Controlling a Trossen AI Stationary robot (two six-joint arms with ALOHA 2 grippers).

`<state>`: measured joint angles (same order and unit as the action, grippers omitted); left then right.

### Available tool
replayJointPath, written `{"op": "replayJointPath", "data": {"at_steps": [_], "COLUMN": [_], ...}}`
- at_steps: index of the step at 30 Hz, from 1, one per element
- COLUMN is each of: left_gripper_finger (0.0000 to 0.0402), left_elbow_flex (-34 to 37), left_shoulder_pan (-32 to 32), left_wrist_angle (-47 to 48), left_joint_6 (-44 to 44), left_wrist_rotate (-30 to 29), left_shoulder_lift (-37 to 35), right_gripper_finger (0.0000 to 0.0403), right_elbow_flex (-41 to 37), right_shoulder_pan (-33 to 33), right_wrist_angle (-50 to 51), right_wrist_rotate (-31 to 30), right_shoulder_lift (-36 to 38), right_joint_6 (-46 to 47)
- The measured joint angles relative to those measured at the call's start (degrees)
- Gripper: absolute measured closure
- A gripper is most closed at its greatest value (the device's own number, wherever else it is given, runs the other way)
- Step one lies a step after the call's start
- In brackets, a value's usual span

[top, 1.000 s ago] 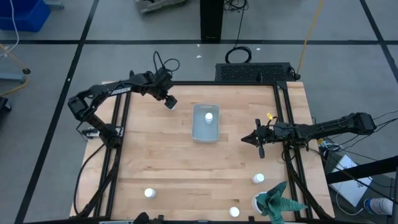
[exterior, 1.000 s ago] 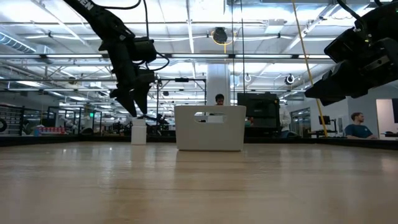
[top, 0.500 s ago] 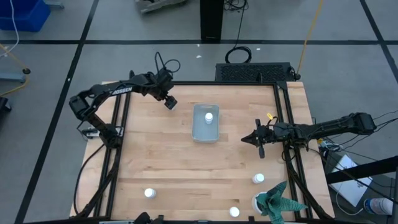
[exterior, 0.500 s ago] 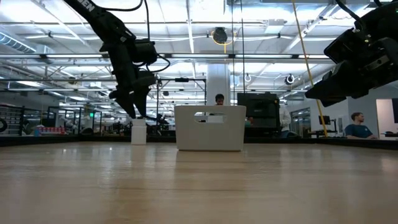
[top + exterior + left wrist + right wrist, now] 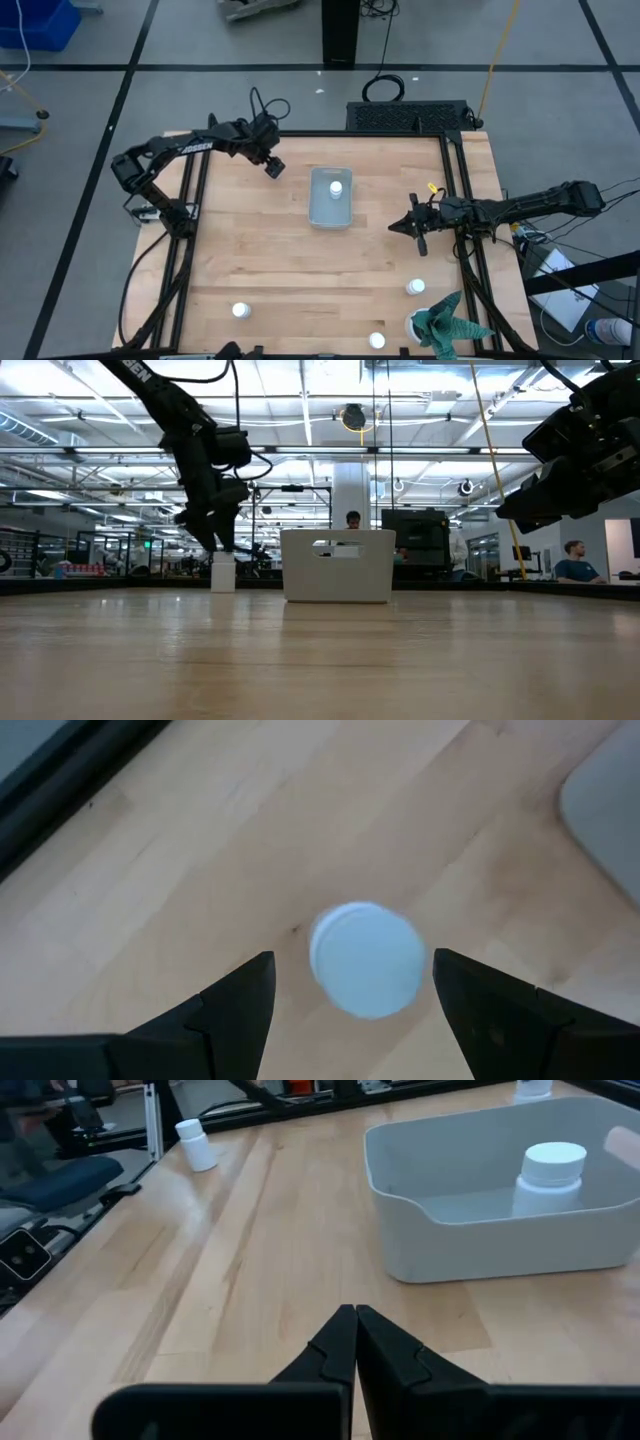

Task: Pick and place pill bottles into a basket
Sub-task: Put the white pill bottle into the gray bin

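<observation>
A white pill bottle stands on the table left of the pale grey-blue basket. My left gripper hangs open just above this bottle. In the left wrist view its fingers stand on either side of the cap without touching it. One bottle stands inside the basket. My right gripper is shut and empty, right of the basket and above the table. Three more bottles stand near the front edge.
A green spiky plant-like thing on a white base stands at the front right corner. A black mesh pad lies beyond the far edge. Black rails run along the table's left and right sides.
My left gripper has shifted slightly above the bottle left of the basket. The bottles and the basket have stayed where they were.
</observation>
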<state>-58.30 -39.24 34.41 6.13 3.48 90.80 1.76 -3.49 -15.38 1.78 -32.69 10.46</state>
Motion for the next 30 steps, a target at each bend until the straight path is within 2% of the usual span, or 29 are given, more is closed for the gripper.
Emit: {"op": "replayJointPath", "data": {"at_steps": [16,22,30], "left_gripper_finger": [0.0124,0.0124,0.0124], "left_elbow_flex": [2.0,5.7,6.1], "left_shoulder_pan": [0.0,0.0,0.0], "left_wrist_angle": [-3.5,-7.4,-10.4], "left_joint_6": [0.2,0.3,0.1], "left_wrist_rotate": [0.6,0.6,1.6], "left_shoulder_lift": [0.0,0.0,0.0], "right_gripper_finger": [0.0399,0.0399,0.0398], "right_elbow_flex": [0.0,0.0,0.0], "right_shoulder_pan": [0.0,0.0,0.0], "right_wrist_angle": [0.0,0.1,0.1], "right_wrist_rotate": [0.0,0.0,-0.2], "right_shoulder_lift": [0.0,0.0,0.0], "right_joint_6": [-0.4,-0.4,-0.6]}}
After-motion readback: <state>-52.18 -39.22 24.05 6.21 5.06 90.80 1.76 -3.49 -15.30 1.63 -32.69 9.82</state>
